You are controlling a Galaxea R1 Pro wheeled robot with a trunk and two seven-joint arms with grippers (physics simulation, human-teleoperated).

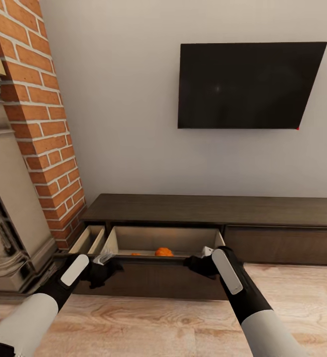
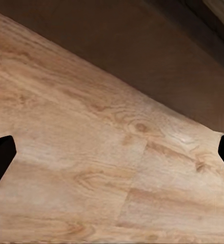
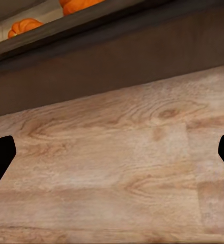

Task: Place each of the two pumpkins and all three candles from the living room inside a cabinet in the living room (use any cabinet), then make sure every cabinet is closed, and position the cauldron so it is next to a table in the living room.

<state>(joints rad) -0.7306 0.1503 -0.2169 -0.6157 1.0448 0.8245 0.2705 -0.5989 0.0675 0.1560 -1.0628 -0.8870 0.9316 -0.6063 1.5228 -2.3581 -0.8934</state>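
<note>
The long dark brown cabinet (image 1: 218,209) stands against the wall with its left wide drawer (image 1: 134,239) pulled out. An orange pumpkin (image 1: 164,252) lies inside it, and a sliver of a second pumpkin (image 1: 136,254) shows beside it. In the right wrist view both pumpkins (image 3: 24,25) (image 3: 79,3) peek over the drawer's dark front (image 3: 112,71). My left gripper (image 1: 102,271) hangs at the drawer front's left end and my right gripper (image 1: 199,263) at its right end. Both are open, with only floor between the fingers (image 2: 1,157) (image 3: 1,157). Candles and cauldron are out of view.
A narrow side compartment (image 1: 89,239) also stands open left of the drawer. The cabinet's right front (image 1: 282,245) is shut. A brick column (image 1: 39,124) and a stone fireplace surround (image 1: 10,223) rise at the left. A dark TV (image 1: 247,84) hangs on the wall. Light wood floor (image 1: 158,322) lies below.
</note>
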